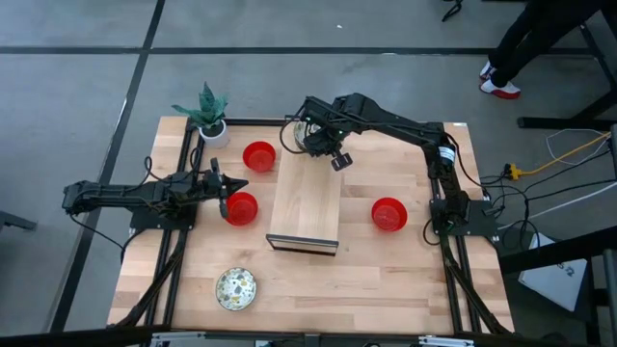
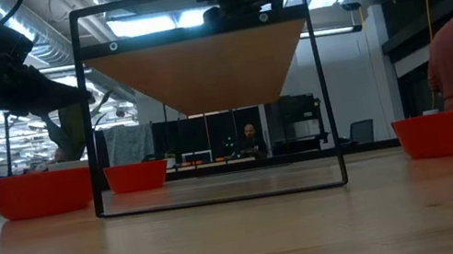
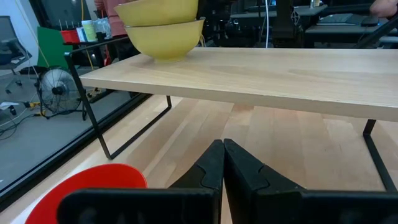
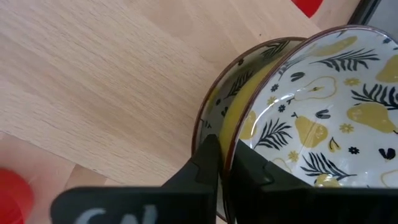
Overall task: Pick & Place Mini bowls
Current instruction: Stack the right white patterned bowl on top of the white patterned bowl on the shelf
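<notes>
Over the far end of the raised wooden shelf (image 1: 306, 200) in the middle of the table (image 1: 405, 280), the right gripper (image 4: 222, 163) is down at two patterned bowls nested one in the other; the upper patterned bowl (image 4: 329, 112) is tilted inside the lower patterned bowl (image 4: 230, 93), and the gripper's fingers pinch the upper bowl's rim, one inside, one outside. From the left arm's camera that same stack (image 3: 163, 25) sits at the shelf's far corner. The left gripper (image 3: 222, 163) is held level well above the table on the left side of the shelf, its fingers pressed together on nothing, right beside a red bowl (image 1: 241, 207). A second red bowl (image 1: 258, 156) sits farther back near the small white pot with a green plant (image 1: 209, 118), and a third red bowl (image 1: 388, 213) rests on the table to the right of the shelf. One more patterned bowl (image 1: 235, 288) stands alone toward the near left of the table. A person's legs and shoes (image 1: 503, 67) show on the floor beyond the table
</notes>
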Controlling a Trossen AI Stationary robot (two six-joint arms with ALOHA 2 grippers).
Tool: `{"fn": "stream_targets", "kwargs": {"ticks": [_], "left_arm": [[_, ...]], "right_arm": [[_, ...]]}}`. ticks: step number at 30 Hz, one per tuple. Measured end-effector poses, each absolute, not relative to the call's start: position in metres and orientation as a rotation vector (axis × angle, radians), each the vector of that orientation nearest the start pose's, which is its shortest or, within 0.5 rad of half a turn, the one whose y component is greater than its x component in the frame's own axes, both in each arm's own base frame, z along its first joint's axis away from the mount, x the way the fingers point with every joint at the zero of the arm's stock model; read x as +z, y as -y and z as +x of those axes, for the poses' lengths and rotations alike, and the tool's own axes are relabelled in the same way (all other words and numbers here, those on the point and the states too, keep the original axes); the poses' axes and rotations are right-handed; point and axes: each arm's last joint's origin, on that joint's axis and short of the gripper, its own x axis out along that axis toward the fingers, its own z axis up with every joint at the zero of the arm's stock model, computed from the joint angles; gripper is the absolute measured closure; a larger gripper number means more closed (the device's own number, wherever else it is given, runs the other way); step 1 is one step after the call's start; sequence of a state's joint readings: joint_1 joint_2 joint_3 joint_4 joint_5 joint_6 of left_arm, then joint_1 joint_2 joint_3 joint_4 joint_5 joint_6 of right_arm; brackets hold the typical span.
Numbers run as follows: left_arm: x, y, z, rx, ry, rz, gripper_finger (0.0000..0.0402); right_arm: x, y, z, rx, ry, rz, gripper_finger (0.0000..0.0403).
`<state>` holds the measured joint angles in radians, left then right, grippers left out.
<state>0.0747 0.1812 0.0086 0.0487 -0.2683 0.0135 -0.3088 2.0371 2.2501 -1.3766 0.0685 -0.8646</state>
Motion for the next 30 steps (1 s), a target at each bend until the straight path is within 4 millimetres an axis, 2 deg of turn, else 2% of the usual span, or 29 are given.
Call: {"fn": "stream_targets", "kwargs": {"ticks": [5,24,30], "left_arm": [[0.1563,-0.0157,0.106,0.342,-0.126,0.025,0.0398],[0.1563,-0.0156,0.106,0.342,-0.126,0.025,0.0398],[0.1563,-0.0156,0.106,0.342,-0.126,0.025,0.0398]], "right_arm": [[0.3612,0.1253,0.3843,0.17,-1.222,-0.627,0.0367],[0.3612,0.1256,0.3845,0.162,-1.225,-0.632,0.036],[0.3613,0.1258,0.3847,0.156,-1.225,-0.635,0.034]]}}
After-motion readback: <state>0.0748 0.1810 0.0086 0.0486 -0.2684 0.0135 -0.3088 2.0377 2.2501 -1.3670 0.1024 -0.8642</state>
